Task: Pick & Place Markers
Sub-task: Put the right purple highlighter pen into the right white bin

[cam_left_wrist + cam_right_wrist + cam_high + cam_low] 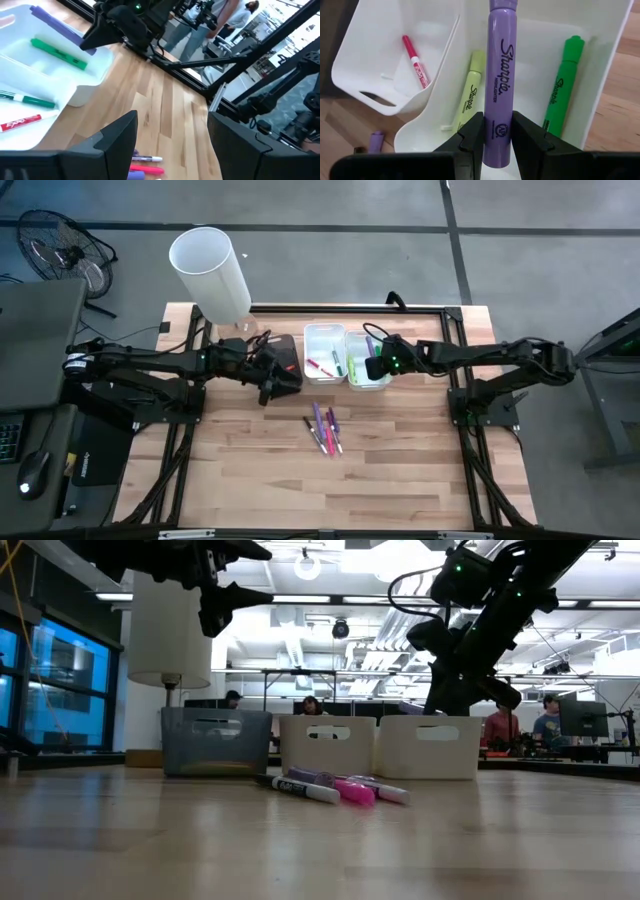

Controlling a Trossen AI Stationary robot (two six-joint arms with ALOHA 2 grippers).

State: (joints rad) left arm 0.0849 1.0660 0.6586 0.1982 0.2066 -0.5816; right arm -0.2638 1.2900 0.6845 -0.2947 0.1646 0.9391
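Observation:
My right gripper (498, 142) is shut on a purple highlighter (500, 75) over the right white bin (368, 376), which holds a yellow highlighter (470, 95) and a green one (563, 82). The middle white bin (322, 340) holds a red marker (415, 62) and a green marker (30, 100). Several purple and pink markers (325, 428) lie flat on the table in front of the bins. My left gripper (172, 142) is open above the dark bin (288, 350), touching nothing. My right gripper pinches the purple highlighter at one end (498, 125) between its two fingers (472, 135). The highlighter runs straight out ahead along the fingers, over the right white bin. Its other end lies outside the right wrist view, so I cannot tell whether it touches the bin.
The three bins stand in a row near the table's far edge, the dark one leftmost (215, 740). A white cylinder (212, 272) stands behind the far left corner. Bare wood (330, 490) lies toward the near edge. People sit at desks in the room beyond (497, 725).

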